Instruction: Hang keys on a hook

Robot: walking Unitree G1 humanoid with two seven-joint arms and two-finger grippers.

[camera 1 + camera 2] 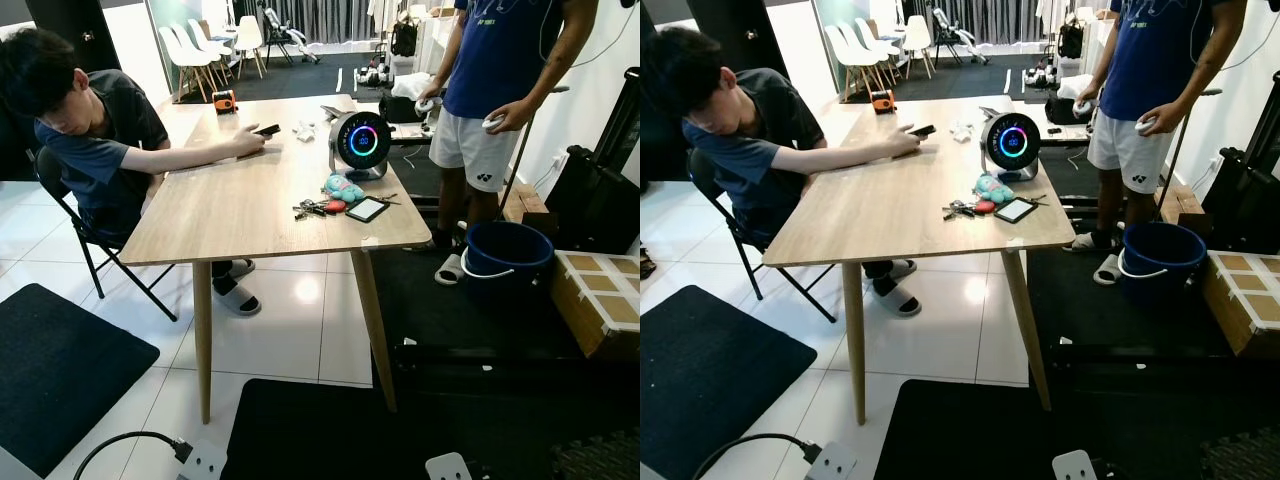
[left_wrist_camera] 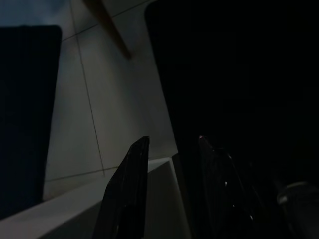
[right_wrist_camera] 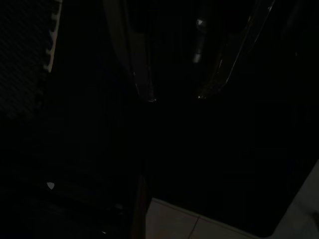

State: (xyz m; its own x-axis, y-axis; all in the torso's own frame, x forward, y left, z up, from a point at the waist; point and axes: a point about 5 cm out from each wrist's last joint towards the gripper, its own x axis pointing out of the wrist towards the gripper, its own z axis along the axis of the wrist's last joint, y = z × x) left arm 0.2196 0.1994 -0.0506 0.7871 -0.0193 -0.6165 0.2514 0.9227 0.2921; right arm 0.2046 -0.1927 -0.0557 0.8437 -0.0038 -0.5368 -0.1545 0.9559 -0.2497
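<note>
Keys on table, both arms hanging idle

Keys [image 1: 312, 208] lie near the table's [image 1: 240, 215] front right corner, just beside a red tag, a teal toy [image 1: 343, 187] and a phone [image 1: 367, 209], ahead of the robot and well above its lowered grippers. The bunch is a small flat tangle of metal, long axis roughly across the table. Left gripper [image 2: 169, 149] points at floor tile, fingers apart; right gripper [image 3: 174, 94] hangs in shade, fingers apart too. Keys sit right of centre, so the right arm looks nearer. No hook can be made out.
</note>
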